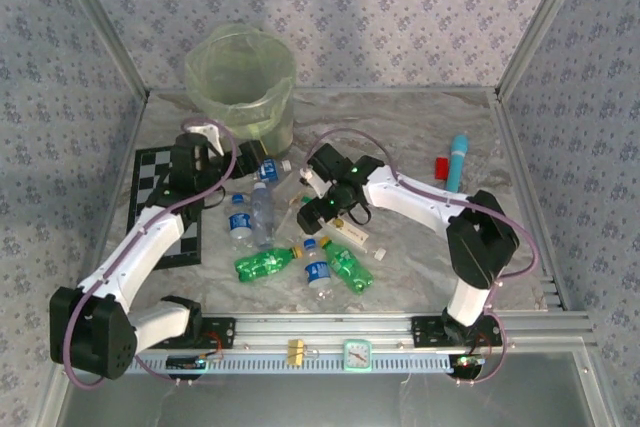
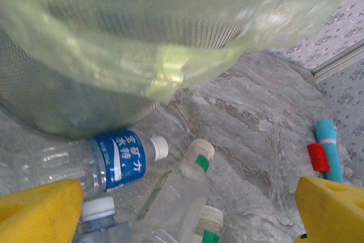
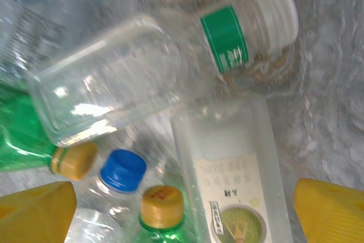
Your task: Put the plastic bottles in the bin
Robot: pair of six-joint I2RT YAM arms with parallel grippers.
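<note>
The left pincer is hovering wide and empty beside the bin at the counter's far edge. The right pincer, equally wide, is hanging over the bottles crowding mid-counter. Closing there is likely risking pinching two, or squirting one away.

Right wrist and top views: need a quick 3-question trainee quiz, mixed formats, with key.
1. True or false: the right gripper is shut on a bottle.
2. The cyan tube is: A) standing upright, B) lying flat beside the red block, C) lying on a bottle.
3. In the right wrist view, how many yellow caps can you count?
Key: 1 false, its jaws stand wide open with nothing held. 2 B. 3 two.
</note>
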